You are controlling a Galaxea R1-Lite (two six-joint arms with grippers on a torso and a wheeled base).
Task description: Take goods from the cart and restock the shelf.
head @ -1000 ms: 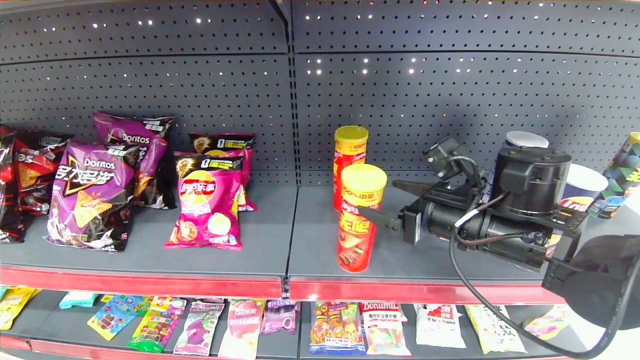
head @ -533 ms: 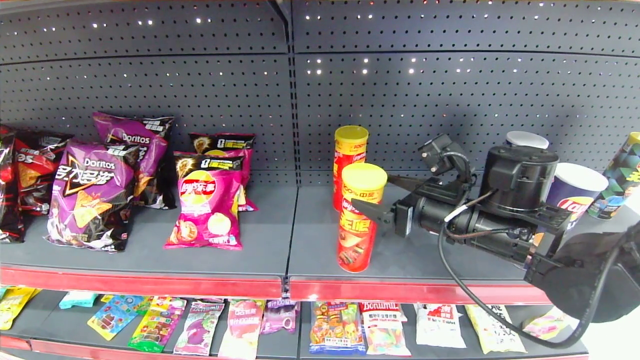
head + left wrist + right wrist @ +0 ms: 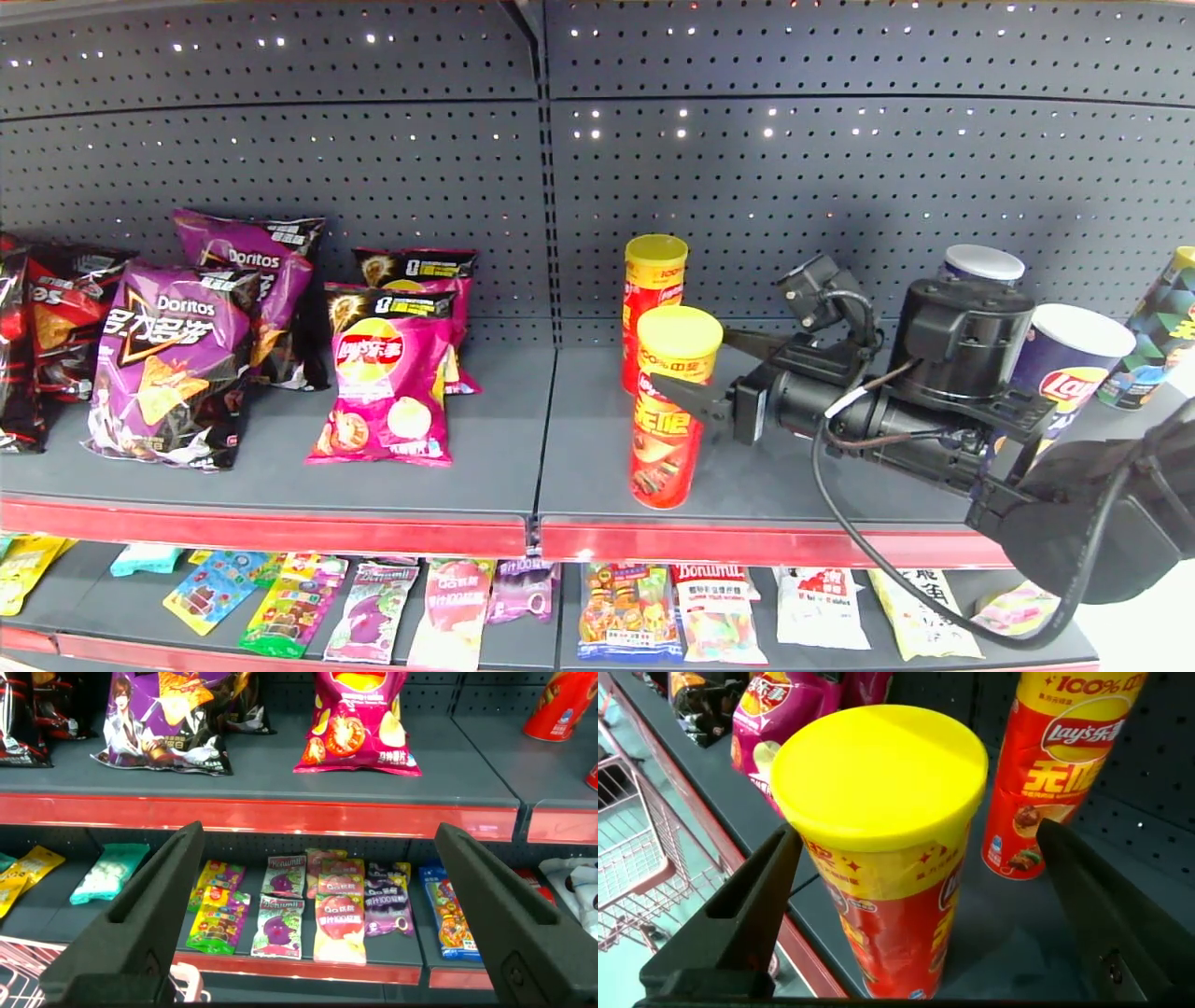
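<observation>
Right jaws spread wide; front red chip can [image 3: 665, 453] stands upright between their tips.

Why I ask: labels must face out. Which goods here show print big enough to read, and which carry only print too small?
Front red canister: large logo and characters face out, readable.
Rear red canister: same large print, readable.
Purple chip bags: big white logo, readable.
Pink chip bag: round logo, readable.
Blue canister: logo partly hidden by the right arm.
Lower-shelf packets: mostly too small to read.
</observation>
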